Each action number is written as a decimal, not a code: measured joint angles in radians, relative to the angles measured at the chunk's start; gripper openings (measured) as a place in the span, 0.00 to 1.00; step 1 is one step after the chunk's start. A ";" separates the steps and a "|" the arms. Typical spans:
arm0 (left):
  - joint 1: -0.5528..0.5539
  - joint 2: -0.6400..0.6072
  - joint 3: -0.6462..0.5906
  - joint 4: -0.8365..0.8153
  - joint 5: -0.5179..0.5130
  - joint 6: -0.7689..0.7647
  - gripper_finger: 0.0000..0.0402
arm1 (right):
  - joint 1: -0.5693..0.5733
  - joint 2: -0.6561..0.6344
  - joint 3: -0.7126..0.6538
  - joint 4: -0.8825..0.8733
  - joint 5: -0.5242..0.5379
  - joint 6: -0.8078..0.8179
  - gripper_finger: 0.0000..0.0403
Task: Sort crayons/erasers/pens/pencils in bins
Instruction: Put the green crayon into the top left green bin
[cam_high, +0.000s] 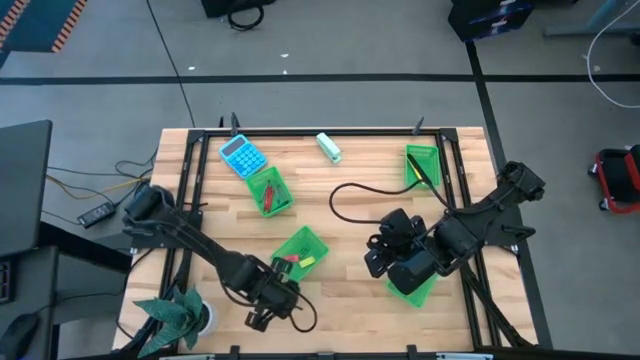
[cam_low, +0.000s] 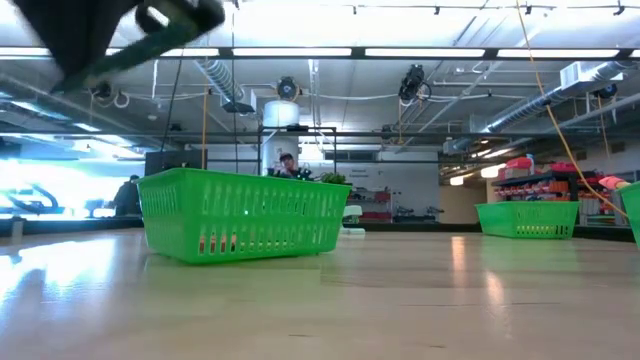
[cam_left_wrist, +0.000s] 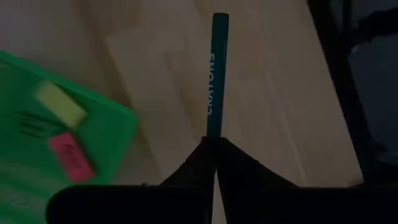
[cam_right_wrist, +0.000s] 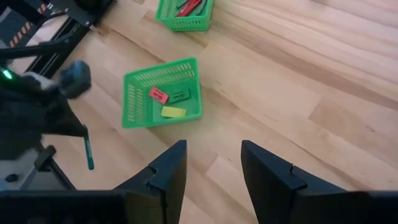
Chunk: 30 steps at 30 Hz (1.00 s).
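So the left gripper (cam_left_wrist: 214, 146) is pinching 1 teal crayon (cam_left_wrist: 218, 74), right beside a shallow green plastic bin (cam_right_wrist: 163, 93) holding 3 erasers: 1 pink (cam_right_wrist: 158, 94), 1 green (cam_right_wrist: 178, 96), 1 yellow (cam_right_wrist: 173, 112). Right gripper (cam_right_wrist: 213, 163) hangs spread.

Bright-green bins (cam_right_wrist: 163, 93), a teal white-lettered crayon (cam_left_wrist: 217, 74), light wooden table (cam_high: 350, 225).

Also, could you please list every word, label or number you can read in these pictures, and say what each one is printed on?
"CRAYONS": pale lettering along the teal crayon held in the left gripper.
Blue calculator: keys and display too small to read.
Pink eraser in the green bin: a dark mark, too blurred to read.
Signs in the room beyond the table: unreadable.
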 joint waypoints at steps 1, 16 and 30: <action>0.004 -0.011 0.007 -0.006 -0.014 0.002 0.05 | 0.005 0.000 0.000 0.000 -0.001 -0.007 0.39; 0.256 -0.160 0.008 -0.084 0.086 -0.048 0.05 | 0.051 -0.109 0.000 -0.086 0.039 -0.040 0.39; -0.055 -0.081 0.009 0.193 0.241 -0.253 0.11 | 0.050 -0.073 0.001 -0.094 0.123 -0.065 0.39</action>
